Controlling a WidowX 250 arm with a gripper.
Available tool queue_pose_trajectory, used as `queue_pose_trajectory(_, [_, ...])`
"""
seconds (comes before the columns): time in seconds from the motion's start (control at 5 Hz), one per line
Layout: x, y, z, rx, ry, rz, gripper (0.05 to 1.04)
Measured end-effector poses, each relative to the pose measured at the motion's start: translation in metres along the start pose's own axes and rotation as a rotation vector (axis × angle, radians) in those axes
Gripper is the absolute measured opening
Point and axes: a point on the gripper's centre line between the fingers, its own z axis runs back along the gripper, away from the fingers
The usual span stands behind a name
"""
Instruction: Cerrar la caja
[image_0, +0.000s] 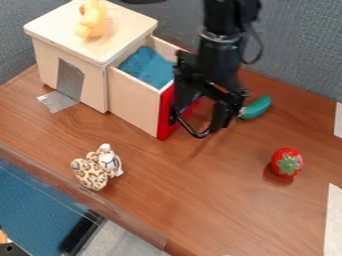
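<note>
Item 1. Wooden box (65, 70), pale, the landmark for all places below. Standing upright on the worktop (220, 200); condition: unclosed. Its drawer (135, 104) juts well out of its right side as viewed, ending in a red front (165, 116).

Item 2. Blue contents (147, 67), inside the drawer, beside the box's body.

Item 3. Black hand (200, 129), hung from the black arm (220, 55). Located on the box's drawer side, at the outer face of the red front; whether they touch cannot be told. Grip state: cannot be told.

Relation of note: the drawer's long axis runs from the box outward to the lower right of the view, and the hand is at its outer end. The box therefore lies up and left of the hand; closing calls, by judgement, for a push along that axis. An off-centre push might skew the drawer or turn the box.

Item 4. Yellow toy (95, 21), atop the box.

Item 5. Green toy (256, 107), beyond the box's drawer, past the hand.

Item 6. Leopard-spotted toy (90, 172), below the box in view.

Item 7. Red toy strawberry (287, 163), well apart from the box, lower right.
</note>
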Motion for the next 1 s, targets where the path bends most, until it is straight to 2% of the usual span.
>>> queue_pose_trajectory(0.2, [0.031,-0.005,-0.017,0.029,0.010,-0.012,1.000])
queue_pose_trajectory(0.4, [0.054,-0.005,-0.040,0.056,0.034,-0.014,1.000])
queue_pose_trajectory(0.6, [0.070,-0.009,-0.056,0.085,0.027,-0.007,0.999])
queue_pose_trajectory(0.8, [0.083,-0.016,-0.064,0.167,0.064,-0.062,0.972])
queue_pose_trajectory(1.0, [0.086,-0.016,-0.071,0.255,0.117,-0.112,0.697])
